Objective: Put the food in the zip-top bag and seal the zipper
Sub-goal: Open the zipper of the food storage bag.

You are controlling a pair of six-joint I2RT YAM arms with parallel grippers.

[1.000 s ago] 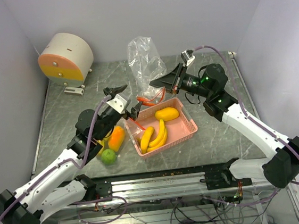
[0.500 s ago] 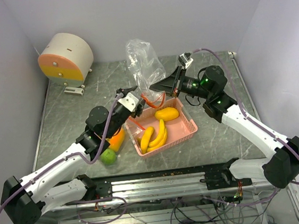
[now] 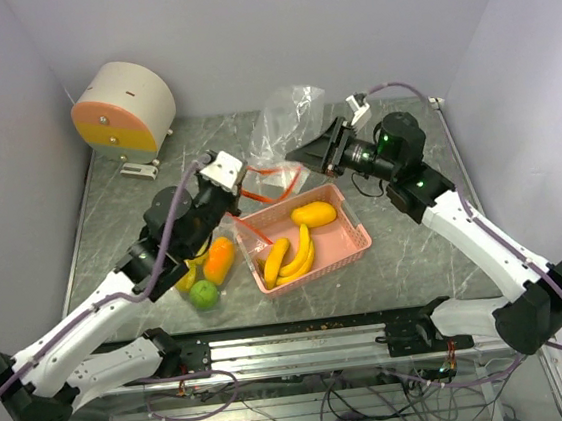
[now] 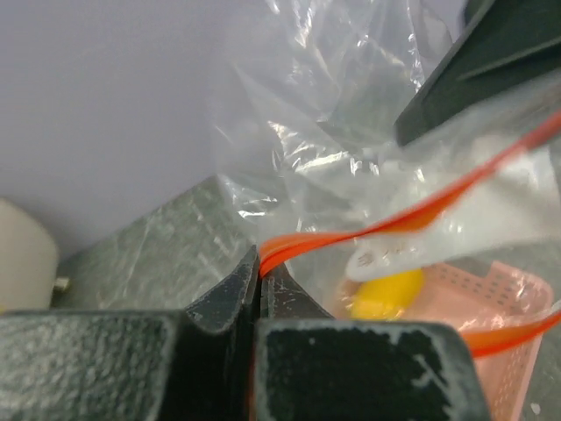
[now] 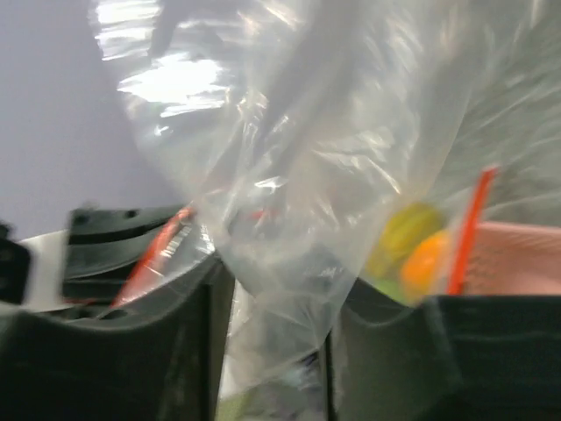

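Observation:
The clear zip-top bag (image 3: 290,119) hangs over the table's back middle, held by my left gripper. My left gripper (image 3: 241,177) is shut on the end of the red-orange zipper (image 3: 275,171); in the left wrist view the jaws (image 4: 260,260) pinch the zipper (image 4: 394,219) flat. My right gripper (image 3: 300,155) stands open, with bag film (image 5: 298,158) draped between its fingers (image 5: 175,316). Bananas (image 3: 291,255) and a yellow mango piece (image 3: 314,213) lie in the pink basket (image 3: 361,243). An orange fruit (image 3: 218,259), a green ball (image 3: 203,295) and a yellow banana (image 3: 186,279) lie left of it.
A round cream-and-orange device (image 3: 122,109) stands at the back left. White walls close in the table at the back and on both sides. A metal rail (image 3: 305,344) runs along the near edge between the arm bases.
My left gripper has shut on the zipper. My right gripper has opened. The bag has sagged lower and to the right.

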